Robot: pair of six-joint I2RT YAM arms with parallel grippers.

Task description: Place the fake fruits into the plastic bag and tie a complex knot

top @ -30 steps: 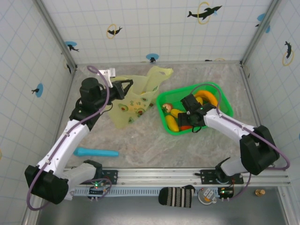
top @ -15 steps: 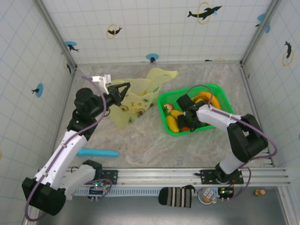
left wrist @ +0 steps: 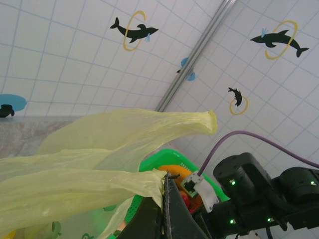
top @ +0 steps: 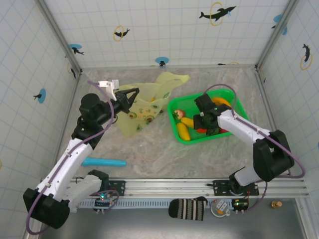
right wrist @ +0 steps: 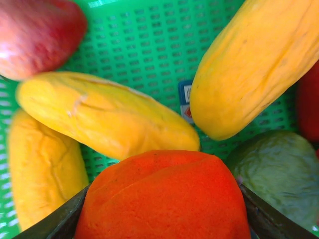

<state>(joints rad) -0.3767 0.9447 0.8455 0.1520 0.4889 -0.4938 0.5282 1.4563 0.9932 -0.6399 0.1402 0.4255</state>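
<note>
Right gripper [top: 203, 128] is inside the green tray [top: 234, 97], clamped on an orange fruit [right wrist: 164, 199].
Left gripper [top: 135, 91], pinched shut on the plastic bag [top: 144, 107], holds it left of the tray; pale yellow-green, avocado-printed, its long axis runs near-left to far-right, 1 handle pointing far-right. Bare table [top: 159, 154] lies near of both.

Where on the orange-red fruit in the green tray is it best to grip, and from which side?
Take the orange-red fruit across its rounded middle, from above, one finger on each flank, where the right hand sits: yellow fruits crowd its far side.
</note>
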